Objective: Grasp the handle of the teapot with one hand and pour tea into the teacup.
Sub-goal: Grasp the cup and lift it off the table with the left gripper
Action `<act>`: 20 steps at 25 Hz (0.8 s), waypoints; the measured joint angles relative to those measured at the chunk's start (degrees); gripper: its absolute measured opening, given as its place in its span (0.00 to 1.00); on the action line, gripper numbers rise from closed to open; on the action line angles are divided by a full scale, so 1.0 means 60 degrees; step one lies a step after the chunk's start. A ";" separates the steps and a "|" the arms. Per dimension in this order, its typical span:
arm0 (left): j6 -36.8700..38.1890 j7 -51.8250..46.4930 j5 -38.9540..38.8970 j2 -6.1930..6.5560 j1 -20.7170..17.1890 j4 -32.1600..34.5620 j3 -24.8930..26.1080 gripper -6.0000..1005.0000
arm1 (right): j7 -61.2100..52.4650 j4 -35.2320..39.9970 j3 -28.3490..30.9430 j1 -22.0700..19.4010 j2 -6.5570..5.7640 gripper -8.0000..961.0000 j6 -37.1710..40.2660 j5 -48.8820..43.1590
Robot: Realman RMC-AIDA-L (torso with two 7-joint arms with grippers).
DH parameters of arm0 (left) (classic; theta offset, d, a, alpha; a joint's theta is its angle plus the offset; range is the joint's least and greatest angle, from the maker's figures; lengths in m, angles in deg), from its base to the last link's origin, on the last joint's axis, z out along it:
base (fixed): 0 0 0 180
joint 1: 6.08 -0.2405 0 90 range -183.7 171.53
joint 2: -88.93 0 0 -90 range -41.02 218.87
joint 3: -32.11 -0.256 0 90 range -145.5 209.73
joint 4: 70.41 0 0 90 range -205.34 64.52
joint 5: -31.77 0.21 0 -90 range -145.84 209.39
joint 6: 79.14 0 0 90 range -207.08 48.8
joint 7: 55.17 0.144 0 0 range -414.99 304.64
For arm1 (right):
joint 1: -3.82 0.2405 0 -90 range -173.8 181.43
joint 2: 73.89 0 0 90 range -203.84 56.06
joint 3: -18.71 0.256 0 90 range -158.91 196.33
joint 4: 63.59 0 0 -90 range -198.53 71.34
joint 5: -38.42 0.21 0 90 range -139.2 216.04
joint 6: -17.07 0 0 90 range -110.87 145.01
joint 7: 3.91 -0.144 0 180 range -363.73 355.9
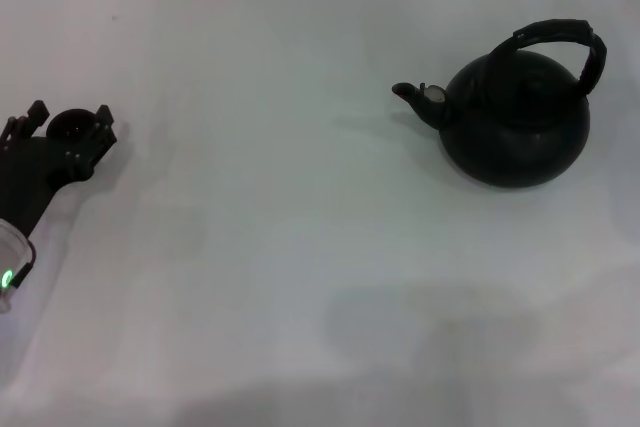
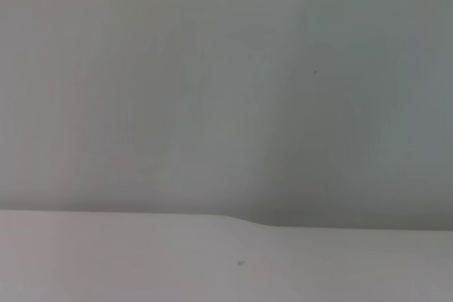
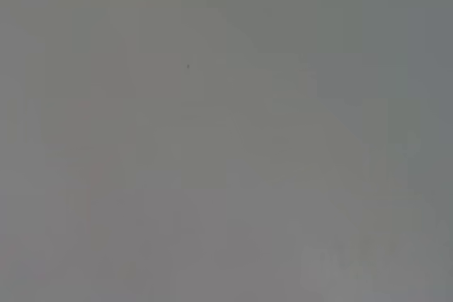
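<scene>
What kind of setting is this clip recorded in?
Probably a lab test bench rather than a home: a bare white table carrying only a black teapot, with the left tool around a small teacup.

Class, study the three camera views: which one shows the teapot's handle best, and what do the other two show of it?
The head view. There the handle arches in full over the teapot, which stands on the table with its spout toward the left gripper. The left wrist and right wrist views show only pale blank surface, with no handle or teapot.
</scene>
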 joint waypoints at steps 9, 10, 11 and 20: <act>0.0260 0.0000 0.0105 -0.0014 0.0005 0.0000 0.0001 0.86 | 0.0000 -0.0009 0.0000 -0.0009 0.0000 0.85 -0.0004 -0.0001; 0.0262 0.0000 0.0107 -0.0018 0.0005 0.0000 0.0001 0.86 | 0.0000 -0.0011 0.0000 -0.0012 0.0000 0.85 -0.0003 -0.0001; 0.0264 0.0000 0.0107 -0.0021 0.0005 0.0000 0.0001 0.86 | 0.0001 -0.0012 0.0000 -0.0012 0.0000 0.85 -0.0004 0.0000; 0.0196 0.0000 0.0108 -0.0019 0.0004 -0.0014 0.0001 0.86 | 0.0000 -0.0009 0.0000 -0.0007 0.0000 0.85 0.0004 0.0000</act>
